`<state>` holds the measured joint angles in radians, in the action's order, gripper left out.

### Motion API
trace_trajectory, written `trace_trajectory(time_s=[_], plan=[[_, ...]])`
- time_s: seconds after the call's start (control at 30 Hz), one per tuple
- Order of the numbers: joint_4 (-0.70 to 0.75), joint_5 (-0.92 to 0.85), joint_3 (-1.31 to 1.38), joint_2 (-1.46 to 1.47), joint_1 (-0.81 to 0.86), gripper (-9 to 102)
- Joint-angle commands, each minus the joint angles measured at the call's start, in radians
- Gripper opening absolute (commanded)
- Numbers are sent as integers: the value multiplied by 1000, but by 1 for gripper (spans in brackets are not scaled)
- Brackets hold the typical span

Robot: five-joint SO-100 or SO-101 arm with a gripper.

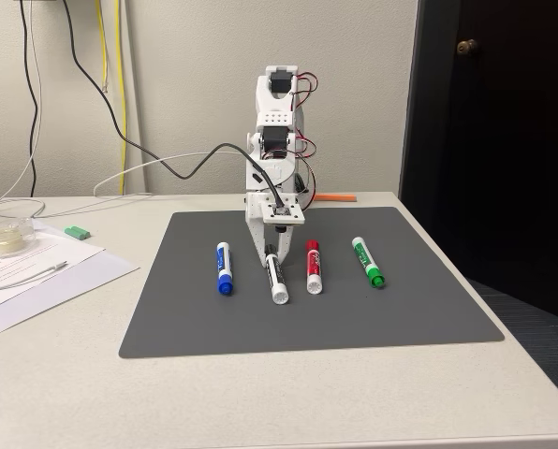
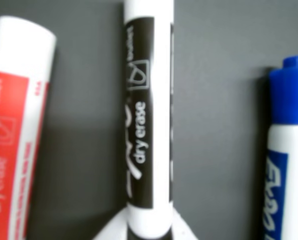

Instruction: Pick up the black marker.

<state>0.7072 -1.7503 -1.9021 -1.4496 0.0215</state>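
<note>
Black label and white barrel mark the black marker [image 1: 276, 277], lying on the grey mat [image 1: 429, 309] with the pincer [image 1: 271, 254] down over its capped end. The wrist view shows white fingertips [image 2: 181, 231] flanking the barrel [image 2: 148, 125], contact unclear. In the fixed view, a blue marker [image 1: 224, 267] lies left of it, with red [image 1: 313, 267] and green [image 1: 368, 262] markers right.
</note>
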Motion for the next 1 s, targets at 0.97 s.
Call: trace_trajectory(time_s=[0.97], plan=[[543, 255, 649, 92, -51, 0]])
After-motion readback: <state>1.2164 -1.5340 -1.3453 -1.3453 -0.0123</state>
